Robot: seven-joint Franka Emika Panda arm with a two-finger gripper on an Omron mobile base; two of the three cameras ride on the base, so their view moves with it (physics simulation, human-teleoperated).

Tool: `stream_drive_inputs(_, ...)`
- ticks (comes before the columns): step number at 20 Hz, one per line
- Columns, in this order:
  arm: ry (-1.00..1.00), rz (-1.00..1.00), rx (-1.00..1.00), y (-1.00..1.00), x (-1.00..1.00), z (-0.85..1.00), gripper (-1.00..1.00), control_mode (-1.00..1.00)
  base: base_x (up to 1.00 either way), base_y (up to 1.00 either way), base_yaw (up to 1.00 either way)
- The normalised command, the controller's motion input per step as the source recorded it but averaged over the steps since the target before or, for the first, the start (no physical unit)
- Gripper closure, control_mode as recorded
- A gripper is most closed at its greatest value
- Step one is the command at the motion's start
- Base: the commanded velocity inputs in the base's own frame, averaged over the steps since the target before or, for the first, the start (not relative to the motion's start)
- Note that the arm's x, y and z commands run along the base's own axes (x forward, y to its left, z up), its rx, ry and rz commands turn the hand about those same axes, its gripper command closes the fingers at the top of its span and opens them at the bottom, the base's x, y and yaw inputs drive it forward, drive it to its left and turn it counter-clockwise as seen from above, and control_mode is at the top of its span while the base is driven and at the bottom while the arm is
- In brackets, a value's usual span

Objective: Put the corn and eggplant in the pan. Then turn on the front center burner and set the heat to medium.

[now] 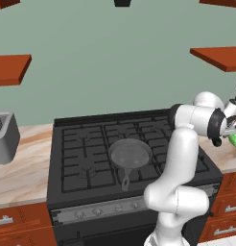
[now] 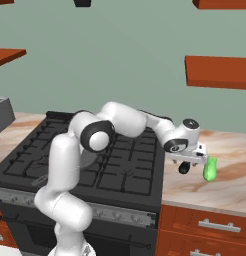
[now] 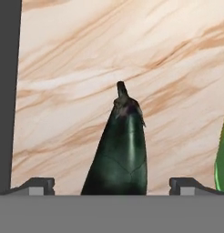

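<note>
I see the eggplant (image 3: 119, 154) lying on the marbled counter (image 3: 132, 59), its stem pointing away from the hand, framed between my two finger tips (image 3: 38, 185). The gripper (image 3: 116, 187) hangs directly over it with its jaws spread wide on either side, pinching nothing. Just to the eggplant's right in the hand view lies the green corn (image 3: 223, 159), near but not touching it; from the right base view the corn (image 2: 210, 169) sits beside the gripper (image 2: 195, 162) on the counter right of the stove (image 2: 120, 165). The pan (image 1: 129, 154) rests on the stove's front center burner (image 1: 132, 166), handle toward me, with nothing in it.
</note>
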Motion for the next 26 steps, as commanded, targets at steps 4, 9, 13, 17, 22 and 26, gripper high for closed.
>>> stream_drive_inputs(4,0.00,0.02,0.00,-0.02,0.02,-0.14,-1.00,-1.00,0.00,0.00,0.00)
stream_drive_inputs(9,0.00,0.02,0.00,0.00,0.00,-0.26,-1.00,-1.00,0.00,0.00,0.00)
stream_drive_inputs(13,0.00,0.01,0.00,0.00,0.00,-0.26,-1.00,-1.00,0.00,0.00,0.00)
stream_drive_inputs(17,0.00,0.00,0.00,0.00,0.00,-0.02,-1.00,-1.00,0.00,0.00,0.00)
stream_drive_inputs(22,0.00,0.00,0.00,0.00,0.00,0.00,1.00,-1.00,0.00,0.00,0.00)
stream_drive_inputs(26,0.00,0.00,0.00,0.00,-0.03,0.00,1.00,-1.00,0.00,0.00,0.00)
